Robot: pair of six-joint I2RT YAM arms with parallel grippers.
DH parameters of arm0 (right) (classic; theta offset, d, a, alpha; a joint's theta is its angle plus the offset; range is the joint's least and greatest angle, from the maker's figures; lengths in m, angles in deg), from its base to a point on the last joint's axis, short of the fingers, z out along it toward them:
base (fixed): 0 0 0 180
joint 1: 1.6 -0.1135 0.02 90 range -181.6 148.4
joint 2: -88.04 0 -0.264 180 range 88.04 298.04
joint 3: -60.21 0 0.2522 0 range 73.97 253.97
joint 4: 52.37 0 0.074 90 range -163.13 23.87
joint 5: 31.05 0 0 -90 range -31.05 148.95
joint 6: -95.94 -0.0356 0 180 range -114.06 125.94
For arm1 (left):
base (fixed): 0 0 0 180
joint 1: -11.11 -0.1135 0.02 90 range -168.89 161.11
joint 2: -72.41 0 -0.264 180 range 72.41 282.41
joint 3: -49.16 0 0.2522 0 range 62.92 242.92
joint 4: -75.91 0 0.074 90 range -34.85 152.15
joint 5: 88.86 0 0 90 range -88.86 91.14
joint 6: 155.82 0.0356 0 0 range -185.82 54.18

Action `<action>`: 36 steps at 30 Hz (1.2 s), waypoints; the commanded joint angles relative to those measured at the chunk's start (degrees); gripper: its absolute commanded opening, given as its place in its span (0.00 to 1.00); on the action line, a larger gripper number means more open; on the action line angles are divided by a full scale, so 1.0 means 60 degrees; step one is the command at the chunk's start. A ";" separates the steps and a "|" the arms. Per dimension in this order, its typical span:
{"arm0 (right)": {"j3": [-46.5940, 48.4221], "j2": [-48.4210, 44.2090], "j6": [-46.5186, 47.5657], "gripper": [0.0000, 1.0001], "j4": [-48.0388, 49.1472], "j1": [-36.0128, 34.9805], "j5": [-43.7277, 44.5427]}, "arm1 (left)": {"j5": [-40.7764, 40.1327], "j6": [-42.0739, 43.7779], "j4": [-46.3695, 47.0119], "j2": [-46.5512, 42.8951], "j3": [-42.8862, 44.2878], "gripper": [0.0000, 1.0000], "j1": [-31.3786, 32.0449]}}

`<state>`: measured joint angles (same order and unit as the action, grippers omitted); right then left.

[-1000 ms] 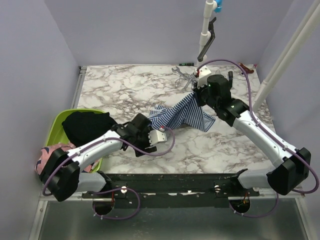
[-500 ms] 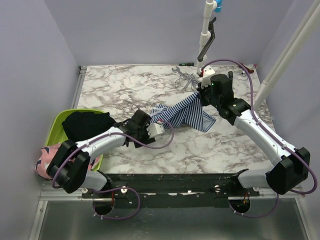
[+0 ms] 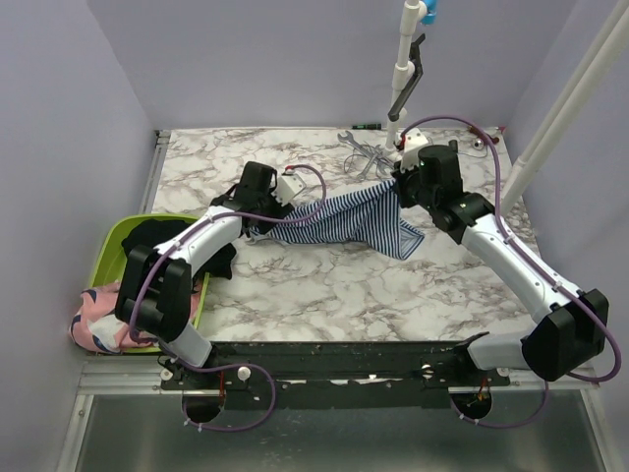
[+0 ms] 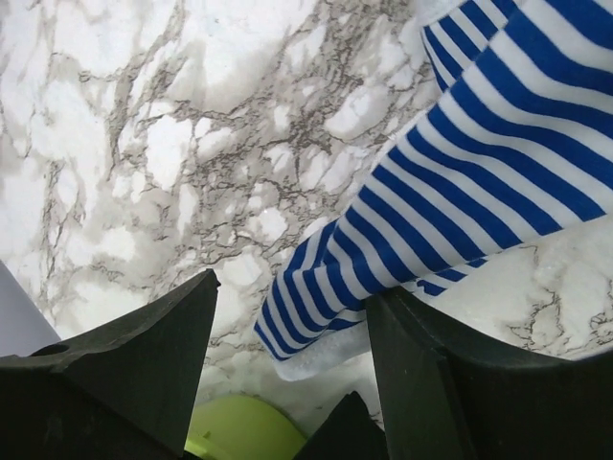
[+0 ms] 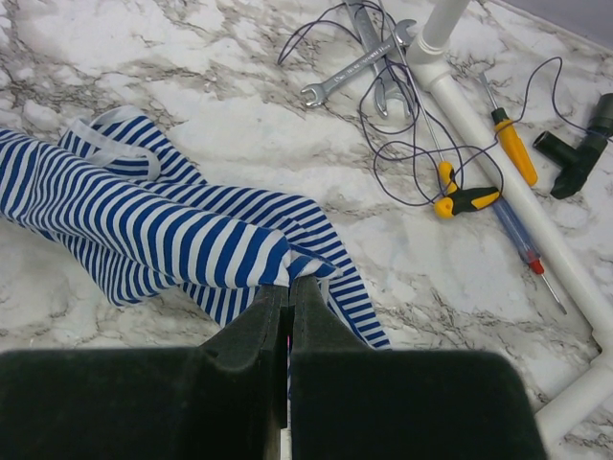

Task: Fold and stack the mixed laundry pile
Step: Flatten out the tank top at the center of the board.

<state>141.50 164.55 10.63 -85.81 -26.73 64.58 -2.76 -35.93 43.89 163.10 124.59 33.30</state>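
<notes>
The navy-and-white striped garment (image 3: 339, 221) (image 5: 144, 225) hangs stretched across the table's middle. My right gripper (image 3: 392, 189) (image 5: 289, 283) is shut on its raised right end. My left gripper (image 3: 254, 218) (image 4: 292, 316) stands open around the garment's left corner (image 4: 316, 326), whose white hem lies between the fingers, against the right one (image 4: 450, 383). The black garment (image 3: 162, 241) lies in the lime green basin (image 3: 110, 246). The pink printed one (image 3: 98, 320) hangs over the basin's near end.
Wrenches (image 5: 359, 62), screwdrivers (image 5: 512, 149) and a tangle of thin wire (image 5: 402, 144) lie at the back right, beside a white pipe (image 5: 498, 144). The basin stands at the table's left edge, its rim (image 4: 239, 426) just under my left gripper.
My left arm has swung from in front of the garment to the back left and now sits over its left corner. The cloth is drawn out further left. The right gripper has hardly moved.
</notes>
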 commanded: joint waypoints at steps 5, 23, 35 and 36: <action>-0.0239 0.0177 -0.0034 0.01 0.0148 0.0176 -0.0154 | -0.0081 -0.0141 -0.0217 -0.0846 0.0504 0.67 -0.0357; -0.0374 0.0504 -0.0020 0.01 0.0409 0.0278 -0.0561 | -0.1446 0.2713 0.2979 -0.2309 -0.3647 0.54 0.2204; -0.0455 0.0271 0.0024 0.01 0.0408 0.0284 -0.0539 | -0.1797 0.3742 0.4996 -0.0378 -0.3036 0.48 0.1512; -0.0444 0.0274 0.0035 0.01 0.0401 0.0280 -0.0549 | -0.1694 0.3718 0.4950 -0.0366 -0.2870 0.48 0.1301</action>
<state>139.62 167.22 10.63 -84.91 -25.48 62.17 -14.54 -14.57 70.88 161.64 103.50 44.91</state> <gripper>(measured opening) 0.029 0.482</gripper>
